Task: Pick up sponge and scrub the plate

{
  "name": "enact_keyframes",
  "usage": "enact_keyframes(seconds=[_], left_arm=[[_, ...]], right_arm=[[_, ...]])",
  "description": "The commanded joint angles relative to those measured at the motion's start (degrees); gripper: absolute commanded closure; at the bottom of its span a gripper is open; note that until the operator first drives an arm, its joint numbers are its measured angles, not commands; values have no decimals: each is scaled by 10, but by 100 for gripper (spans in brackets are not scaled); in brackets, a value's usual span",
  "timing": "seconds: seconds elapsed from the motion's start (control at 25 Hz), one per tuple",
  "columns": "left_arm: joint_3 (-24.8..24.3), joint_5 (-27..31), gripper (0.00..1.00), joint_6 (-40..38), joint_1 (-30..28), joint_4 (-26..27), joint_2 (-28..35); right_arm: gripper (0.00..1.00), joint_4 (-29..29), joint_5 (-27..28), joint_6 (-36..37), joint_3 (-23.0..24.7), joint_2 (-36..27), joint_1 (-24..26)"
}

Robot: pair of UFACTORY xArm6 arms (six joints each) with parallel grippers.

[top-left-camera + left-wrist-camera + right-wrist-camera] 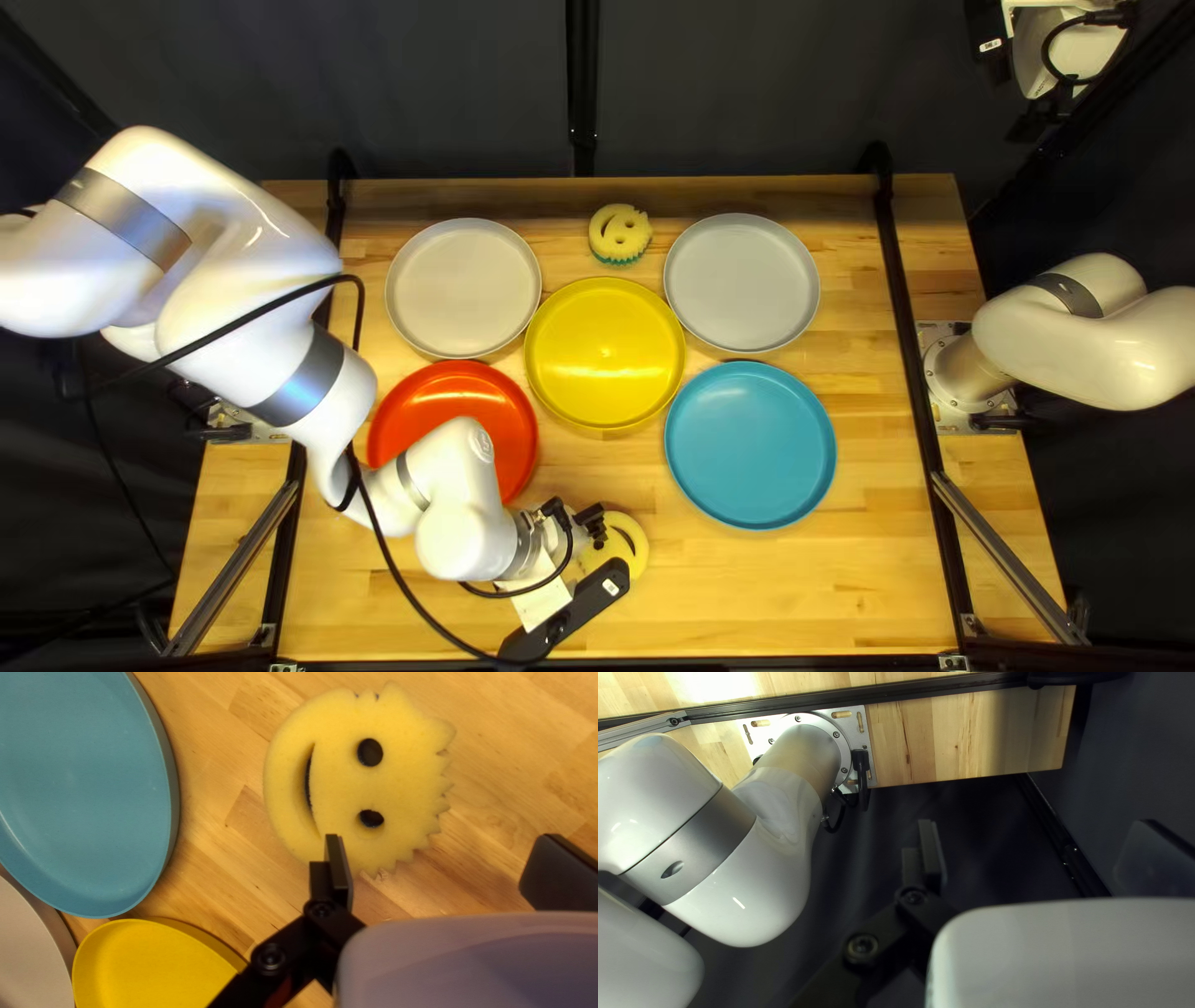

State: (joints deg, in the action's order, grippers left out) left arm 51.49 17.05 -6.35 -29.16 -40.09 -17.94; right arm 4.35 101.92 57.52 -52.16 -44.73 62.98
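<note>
On the tabletop (871, 585), four plates (749, 444) surround a yellow plate (604, 355). Far right of it, the right end effector (1036, 121) gapes; on its near side, the left end effector (605, 545), also spread, hangs partly over one sponge (405, 784). Another sponge (609, 235) lies beyond it.

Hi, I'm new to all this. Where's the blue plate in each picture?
Top left view: the blue plate is right of the yellow plate and slightly nearer.
Left wrist view: beside the yellow plate, off to one side of the sponge ahead of my left gripper.
Right wrist view: not in it.
Shared landmark: the wooden table, in all three.
</note>
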Motion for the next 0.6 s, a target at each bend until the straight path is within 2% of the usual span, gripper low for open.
enact_keyframes(seconds=[0.04,0.2,0.24,0.28,0.32,0.6], left_arm=[[7,-6,0,6,2,-2,-9],[7,-8,0,13,2,1,-8],[7,-8,6,13,2,1,-8],[7,-8,60,13,2,1,-8],[7,-8,100,13,2,1,-8],[7,-8,100,13,2,1,-8]], right_arm=[[0,0,0,0,0,0,0],[0,0,0,0,0,0,0],[0,0,0,0,0,0,0],[0,0,0,0,0,0,0],[0,0,0,0,0,0,0],[0,0,0,0,0,0,0]])
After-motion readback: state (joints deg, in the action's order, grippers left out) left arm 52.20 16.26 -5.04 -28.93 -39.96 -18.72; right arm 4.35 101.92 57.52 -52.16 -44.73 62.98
